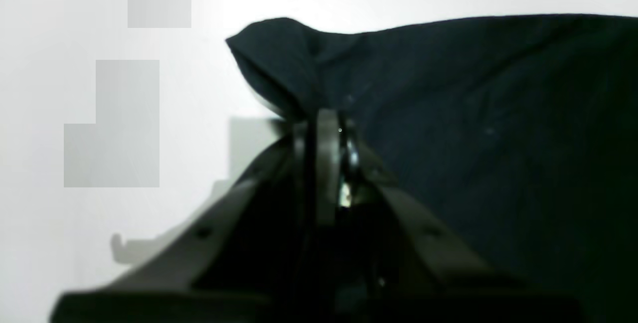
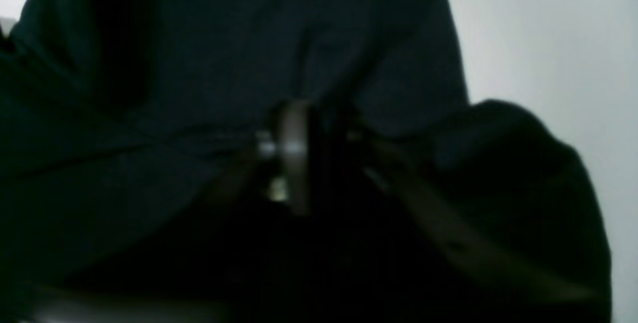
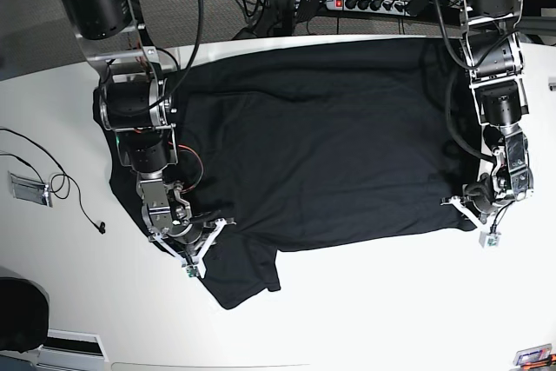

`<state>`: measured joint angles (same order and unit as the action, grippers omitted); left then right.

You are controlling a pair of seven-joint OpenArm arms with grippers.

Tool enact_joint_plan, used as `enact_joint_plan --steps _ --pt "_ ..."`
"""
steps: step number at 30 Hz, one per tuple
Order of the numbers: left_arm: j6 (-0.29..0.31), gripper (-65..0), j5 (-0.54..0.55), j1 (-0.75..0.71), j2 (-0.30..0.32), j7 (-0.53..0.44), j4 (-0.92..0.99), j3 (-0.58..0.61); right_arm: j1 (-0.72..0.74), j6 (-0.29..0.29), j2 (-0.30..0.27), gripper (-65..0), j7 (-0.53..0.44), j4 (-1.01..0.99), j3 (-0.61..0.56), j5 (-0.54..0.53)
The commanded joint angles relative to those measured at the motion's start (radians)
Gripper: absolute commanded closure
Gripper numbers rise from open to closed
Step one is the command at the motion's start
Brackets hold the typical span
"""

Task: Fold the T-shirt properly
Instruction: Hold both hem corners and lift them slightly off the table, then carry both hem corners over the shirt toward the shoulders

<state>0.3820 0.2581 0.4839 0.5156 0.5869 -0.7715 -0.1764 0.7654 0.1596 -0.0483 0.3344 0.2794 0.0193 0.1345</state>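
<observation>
The black T-shirt [image 3: 330, 145] lies spread across the white table [image 3: 373, 310], with one sleeve hanging toward the front at the lower left. My left gripper [image 3: 469, 208] is at the shirt's right front corner. In the left wrist view that left gripper [image 1: 326, 121] is shut on a bunched corner of the T-shirt [image 1: 473, 113]. My right gripper [image 3: 201, 236] rests at the shirt's left front part, near the sleeve. Up close, the right gripper [image 2: 304, 113] has its jaws slightly open and closing on the dark T-shirt [image 2: 174, 64], which fills most of that view.
A thin black cable [image 3: 52, 180] and a small grey piece [image 3: 26, 188] lie on the table's left side. Behind the table are a power strip [image 3: 365, 3] and tangled wires. A dark round object [image 3: 17, 314] sits at the front left corner.
</observation>
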Motion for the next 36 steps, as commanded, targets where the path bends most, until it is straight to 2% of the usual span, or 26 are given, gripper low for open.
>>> enact_joint_plan --steps 1,5,12,18,21,23,27,33,36 --pt "0.001 0.0 0.007 0.026 0.021 -0.017 -0.018 -0.005 0.022 -0.002 -0.005 0.0 0.024 0.007 0.000 0.009" --pt "0.001 0.0 0.007 0.026 0.021 -0.017 -0.018 -0.005 0.021 -0.002 -0.005 0.0 0.033 0.056 0.008 0.007" --pt "0.001 0.0 0.007 0.026 0.021 -0.017 -0.019 -0.005 -0.022 -0.004 -0.005 0.0 0.185 0.361 0.008 0.004" --pt "0.001 0.0 0.007 -0.029 -0.013 -0.014 -0.118 -0.005 -0.090 -0.004 -0.005 0.0 0.242 0.489 0.008 0.004" --pt "0.001 0.0 0.008 -0.069 -0.018 0.075 -0.239 -0.005 -0.123 -0.004 -0.005 0.0 0.248 0.513 0.008 0.004" --pt "0.001 0.0 0.036 -0.086 -0.044 0.120 -0.311 -0.007 -0.152 -0.004 -0.005 0.0 0.248 0.531 0.009 0.004" --pt "0.001 0.0 0.076 -0.115 -0.050 0.161 -0.388 -0.007 -0.186 -0.004 -0.005 0.0 0.248 0.590 0.015 0.003" --pt "0.001 0.0 0.076 -0.176 -0.074 0.215 -0.520 -0.008 -0.234 -0.002 -0.005 0.0 0.314 0.702 0.141 0.006" --pt "0.001 0.0 0.076 -0.225 -0.076 0.242 -0.616 -0.008 -0.258 -0.002 -0.028 0.0 0.326 0.745 0.146 0.006"
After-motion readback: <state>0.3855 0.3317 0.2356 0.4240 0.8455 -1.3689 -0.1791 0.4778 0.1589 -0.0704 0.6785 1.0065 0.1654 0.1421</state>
